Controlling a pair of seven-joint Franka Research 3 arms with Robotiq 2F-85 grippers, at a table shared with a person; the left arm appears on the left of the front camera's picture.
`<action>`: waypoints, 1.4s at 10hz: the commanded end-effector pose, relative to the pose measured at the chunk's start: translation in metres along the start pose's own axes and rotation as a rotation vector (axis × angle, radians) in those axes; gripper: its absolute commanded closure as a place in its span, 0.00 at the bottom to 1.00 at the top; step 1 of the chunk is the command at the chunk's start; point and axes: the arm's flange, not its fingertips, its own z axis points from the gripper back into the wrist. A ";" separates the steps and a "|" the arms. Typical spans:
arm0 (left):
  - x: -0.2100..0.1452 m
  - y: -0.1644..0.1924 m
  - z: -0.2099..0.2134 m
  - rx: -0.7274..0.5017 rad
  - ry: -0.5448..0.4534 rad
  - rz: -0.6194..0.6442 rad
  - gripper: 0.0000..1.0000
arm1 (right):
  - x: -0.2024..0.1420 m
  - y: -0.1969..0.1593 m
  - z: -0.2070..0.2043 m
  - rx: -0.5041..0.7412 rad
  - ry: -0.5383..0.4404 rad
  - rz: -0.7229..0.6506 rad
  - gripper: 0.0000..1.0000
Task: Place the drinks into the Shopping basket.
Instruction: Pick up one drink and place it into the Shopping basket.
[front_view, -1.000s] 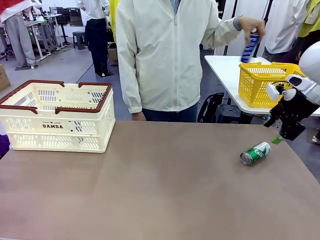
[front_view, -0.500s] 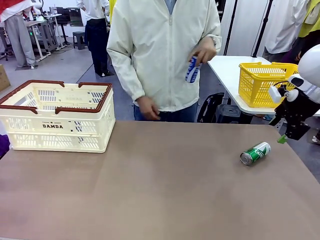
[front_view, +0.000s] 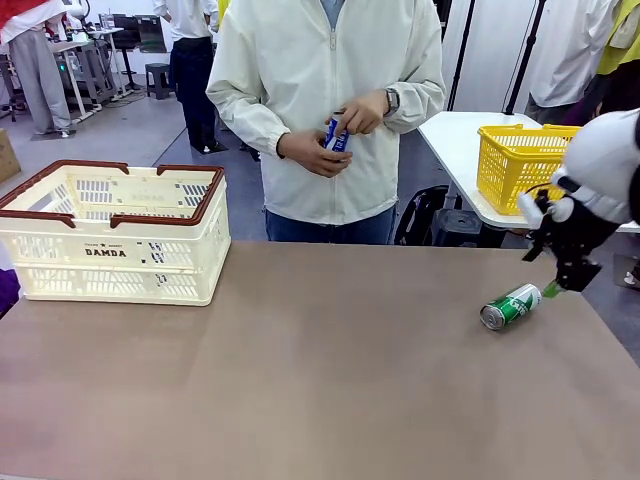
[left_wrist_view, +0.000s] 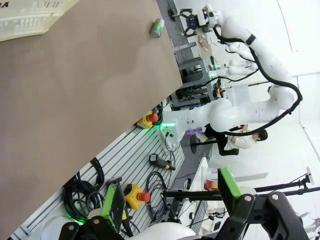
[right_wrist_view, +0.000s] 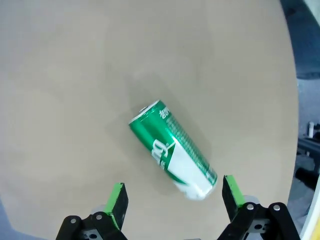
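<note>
A green can (front_view: 510, 306) lies on its side on the brown table at the right. My right gripper (front_view: 553, 288) is just behind and above it, open; in the right wrist view the green can (right_wrist_view: 172, 150) lies in front of the open right gripper (right_wrist_view: 176, 195), apart from both pads. The person across the table holds a blue can (front_view: 336, 135) in both hands at chest height. The Shopping basket (front_view: 110, 235) stands at the far left of the table. In the left wrist view my left gripper (left_wrist_view: 170, 197) is open and holds nothing, well off the table's edge, with the green can (left_wrist_view: 157, 27) far off.
A yellow mesh basket (front_view: 520, 165) stands on a white side table behind my right arm. The table's right edge runs close to the green can. Open tabletop stretches between the can and the cream basket. A corner of the cream basket (left_wrist_view: 30, 17) appears in the left wrist view.
The person carried the blue can from above the yellow basket to chest height and now holds it with both hands. My right gripper swung and came closer to the green can.
</note>
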 end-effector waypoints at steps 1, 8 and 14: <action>0.000 -0.001 -0.001 -0.021 -0.009 -0.018 0.00 | 0.004 -0.019 -0.033 -0.003 0.003 0.131 0.00; 0.000 -0.001 -0.001 -0.021 -0.009 -0.018 0.00 | 0.008 -0.035 -0.096 0.093 0.084 0.250 0.00; 0.000 -0.001 -0.001 -0.021 -0.009 -0.018 0.00 | 0.007 -0.037 -0.099 0.109 0.068 0.247 0.00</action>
